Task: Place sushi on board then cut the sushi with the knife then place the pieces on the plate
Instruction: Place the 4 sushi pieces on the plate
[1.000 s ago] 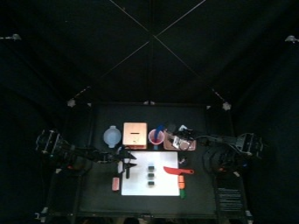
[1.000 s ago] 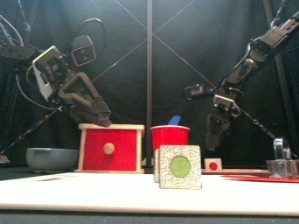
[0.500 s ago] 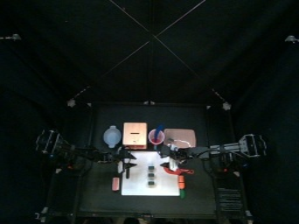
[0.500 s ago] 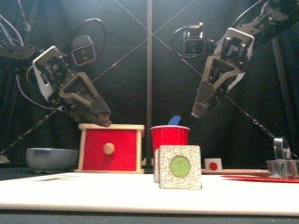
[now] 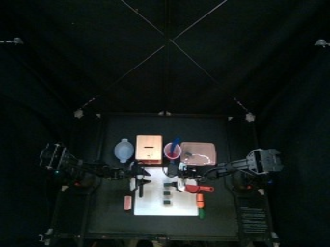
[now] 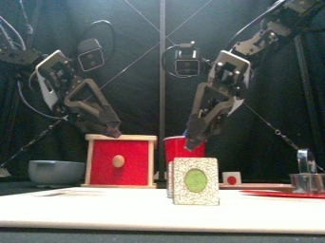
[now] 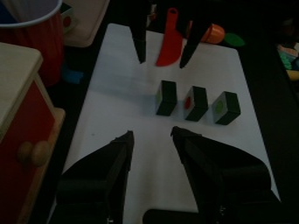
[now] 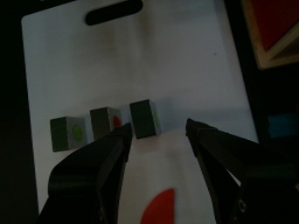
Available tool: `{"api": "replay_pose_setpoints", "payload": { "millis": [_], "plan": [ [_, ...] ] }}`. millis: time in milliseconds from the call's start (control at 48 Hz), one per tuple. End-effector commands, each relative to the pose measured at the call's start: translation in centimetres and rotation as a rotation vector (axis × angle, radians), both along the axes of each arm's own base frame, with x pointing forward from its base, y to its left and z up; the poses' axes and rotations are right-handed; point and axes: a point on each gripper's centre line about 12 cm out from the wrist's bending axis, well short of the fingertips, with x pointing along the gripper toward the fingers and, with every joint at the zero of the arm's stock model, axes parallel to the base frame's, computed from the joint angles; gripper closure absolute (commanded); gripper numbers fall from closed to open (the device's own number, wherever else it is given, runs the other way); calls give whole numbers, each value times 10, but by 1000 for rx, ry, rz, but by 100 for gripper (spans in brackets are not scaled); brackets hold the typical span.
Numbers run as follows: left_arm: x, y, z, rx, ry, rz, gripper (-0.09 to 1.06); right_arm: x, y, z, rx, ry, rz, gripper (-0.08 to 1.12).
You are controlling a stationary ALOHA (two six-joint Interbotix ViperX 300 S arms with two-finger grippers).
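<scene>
Three dark green sushi pieces (image 5: 165, 199) (image 7: 197, 102) (image 8: 103, 121) stand in a row across the white board (image 5: 180, 199); the front view shows the nearest piece (image 6: 193, 180). To the right of them a red knife (image 5: 196, 189) (image 7: 170, 44) lies on the board. My right gripper (image 5: 182, 179) (image 6: 191, 144) (image 8: 152, 144) hangs open just past the knife, near the backmost sushi piece, above the board. My left gripper (image 5: 139, 175) (image 6: 112, 126) (image 7: 152, 144) is open and empty above the board's left edge. The pink plate (image 5: 200, 151) lies at the back right.
At the back stand a blue-grey bowl (image 6: 56, 172), the wooden box (image 6: 120, 159) and a red cup (image 6: 185, 149) holding a blue knife. A metal cutter (image 6: 305, 180) sits at the right. A small reddish toy (image 5: 127, 202) lies left of the board.
My right arm has swung in from the right side and come over the board. The left arm and the sushi pieces have not moved.
</scene>
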Motion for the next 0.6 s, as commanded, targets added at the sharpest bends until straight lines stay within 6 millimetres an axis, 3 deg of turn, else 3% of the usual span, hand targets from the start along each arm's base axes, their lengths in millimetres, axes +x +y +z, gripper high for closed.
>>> {"api": "replay_pose_setpoints", "payload": {
  "millis": [21, 604],
  "plan": [
    [6, 0, 7, 1, -27, 2, 17, 13, 4, 9, -7, -37, 15, 17],
    [5, -1, 6, 1, -24, -3, 17, 32, 12, -24, -42, 29, 60, 24]
  ]
}}
